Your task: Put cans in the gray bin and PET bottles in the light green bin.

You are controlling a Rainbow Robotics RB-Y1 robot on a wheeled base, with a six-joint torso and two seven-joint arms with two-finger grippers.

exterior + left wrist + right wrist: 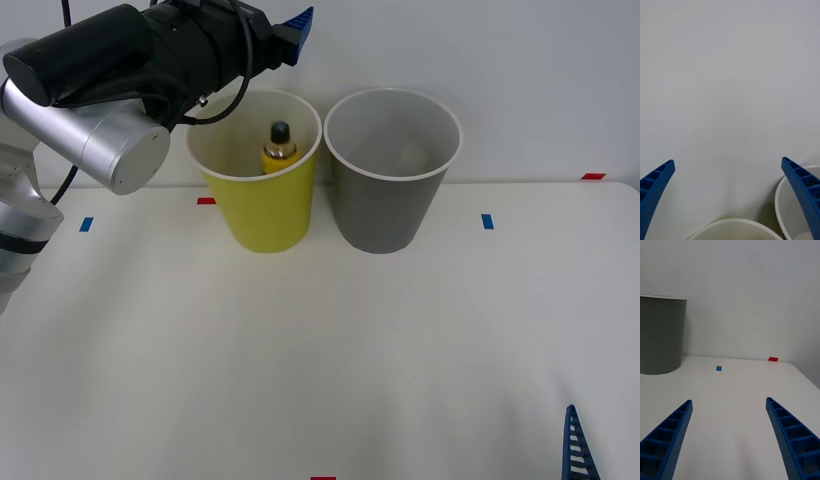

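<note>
Spread wide and holding nothing, the left gripper [730, 202] hangs above the rear rim of the light green bin [262, 205]. Inside that bin the PET bottle [279, 148] stands upright against the far wall, so the bottle part of the job looks finished. Just beside it, the gray bin [388, 205] appears to hold nothing, and no can lies on the table [320, 370]. Low at the table's near right edge, the right gripper [730, 442] rests open and idle.

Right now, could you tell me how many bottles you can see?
1: a small bottle standing inside the yellow-green bin, left of the gray bin. Deeper parts of both bins are hidden, so more could be there.
</note>
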